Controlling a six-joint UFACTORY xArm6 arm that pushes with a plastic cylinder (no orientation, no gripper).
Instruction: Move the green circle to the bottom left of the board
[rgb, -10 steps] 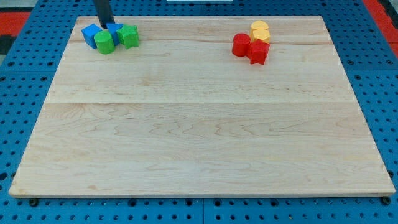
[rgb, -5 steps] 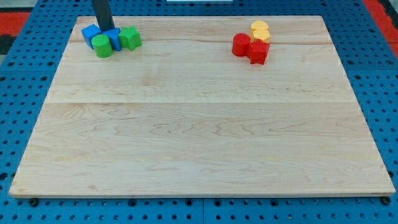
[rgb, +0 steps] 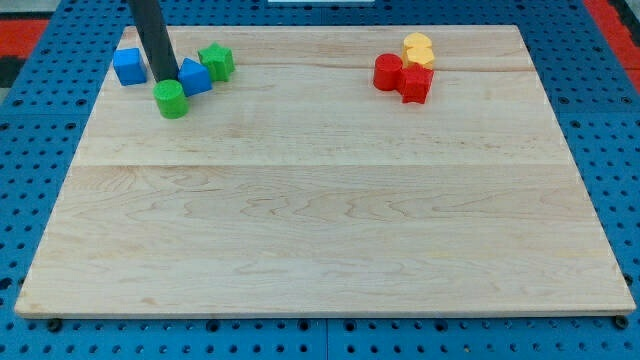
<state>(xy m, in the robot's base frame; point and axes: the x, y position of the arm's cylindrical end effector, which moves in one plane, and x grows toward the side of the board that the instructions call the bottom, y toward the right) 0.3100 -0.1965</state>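
The green circle (rgb: 171, 99) is a short green cylinder near the board's top left corner. My tip (rgb: 164, 80) stands right behind it, at its top edge, and seems to touch it. A blue block (rgb: 195, 77) sits just to the right of the tip. A blue cube (rgb: 129, 66) lies to the tip's left, apart from the others. A green star-like block (rgb: 216, 62) lies at the upper right of the blue block.
A red cylinder (rgb: 388, 72), a red star-like block (rgb: 415, 83) and a yellow block (rgb: 418, 49) cluster at the board's top right. The wooden board (rgb: 320, 200) lies on a blue pegboard surface.
My tip has moved toward the view's bottom, through the cluster. The green circle slid down, the blue cube was pushed left, and the other blue block and green block shifted right.
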